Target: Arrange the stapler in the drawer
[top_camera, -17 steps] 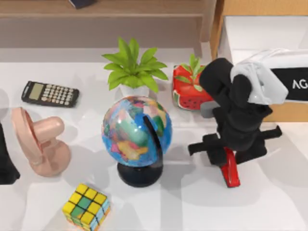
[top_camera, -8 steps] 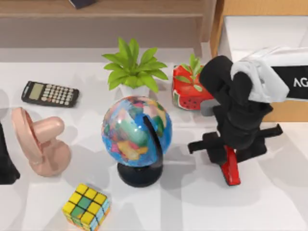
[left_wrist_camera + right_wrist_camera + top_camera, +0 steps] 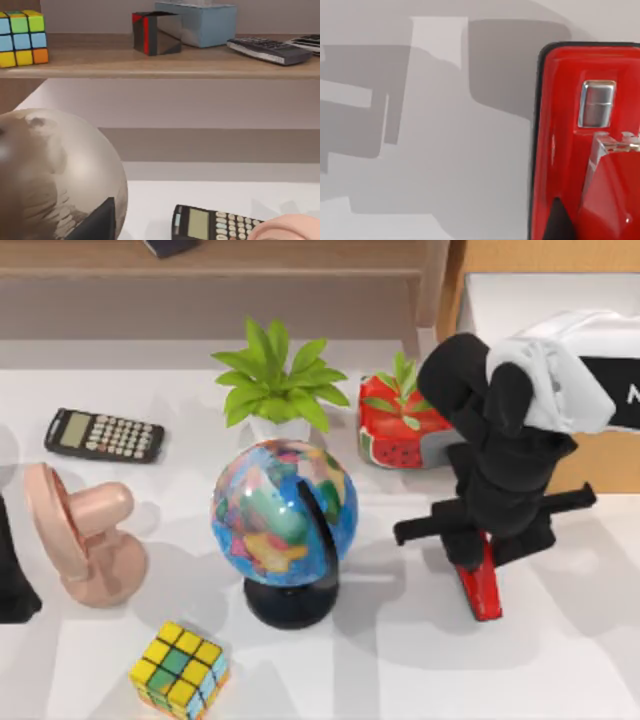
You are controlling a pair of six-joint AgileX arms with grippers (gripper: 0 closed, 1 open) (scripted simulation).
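Stapler [image 3: 482, 590] looked rigid, glossy, likely slippery; right claw [image 3: 474, 558] gripped its rear, where sides offered firm purchase.

A glossy red is shown on the stapler [image 3: 483, 586], edged in black along its base, with a small silver plate seen on its top. The drawer [image 3: 520, 300] is finished in light wood with a white interior. The table [image 3: 560, 660] is white. Blue, green, yellow and orange patches are carried by the globe [image 3: 283, 512] on its black stand. A red watermelon pattern is worn by the pot [image 3: 398, 436]. The calculator [image 3: 104, 435] is black with pale keys.
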